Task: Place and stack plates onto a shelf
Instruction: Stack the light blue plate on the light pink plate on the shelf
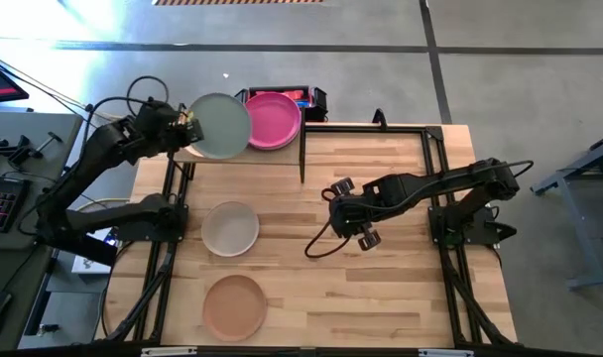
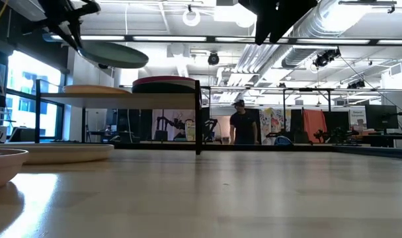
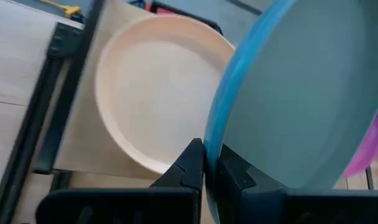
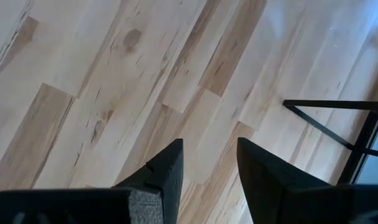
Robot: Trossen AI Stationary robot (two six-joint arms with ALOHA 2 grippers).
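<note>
My left gripper [image 1: 187, 124] is shut on a pale green plate [image 1: 219, 125], which it holds in the air above the shelf [image 2: 155, 96] at the table's far left. Under that plate a cream plate [image 3: 158, 93] lies on the shelf panel. Beside it on the shelf a magenta plate [image 1: 273, 120] tops a short stack [image 2: 164, 82]. An off-white plate [image 1: 229, 228] and a peach plate [image 1: 234, 306] lie flat on the table. My right gripper [image 1: 333, 210] hangs open over bare table near the middle, with nothing between its fingers [image 4: 167, 168]. My left gripper pinches the pale green plate's rim [image 3: 215, 146] between its two fingers, one on each face. The fingers come from the table's left, slanting down. The plate is lifted clear of the shelf, tilted, and partly over the cream plate.
The shelf's black frame post [image 1: 302, 159] stands at its right end. A black metal frame [image 1: 435, 149] runs along the table's right side. In the low view a person [image 2: 241, 125] stands in the room behind the table.
</note>
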